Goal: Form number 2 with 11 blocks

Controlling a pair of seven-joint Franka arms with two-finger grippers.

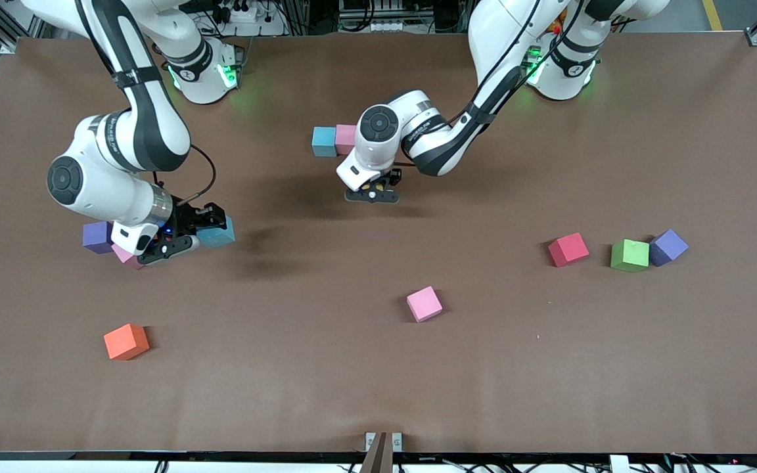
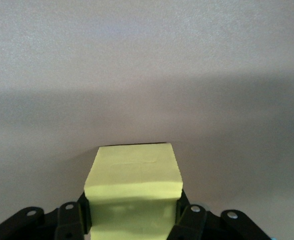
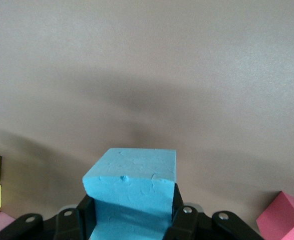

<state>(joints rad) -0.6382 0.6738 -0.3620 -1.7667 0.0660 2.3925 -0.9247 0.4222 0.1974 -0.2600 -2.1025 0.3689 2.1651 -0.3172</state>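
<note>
Yellow foam is clamped in the left gripper (image 1: 372, 192), carried just clear of the table near the laid pair, blue cube (image 1: 324, 141) and pink cube (image 1: 345, 138), apparently to extend the number 2 begun there. A second blue cube (image 3: 131, 192) is grasped by the right gripper (image 1: 178, 238), lifted beside a purple cube (image 1: 97, 236). From table centre, a loose pink (image 1: 424, 303) lies at 5 o'clock, red (image 1: 568, 249) and green (image 1: 629, 255) at 3, orange (image 1: 126, 341) at 8.
</note>
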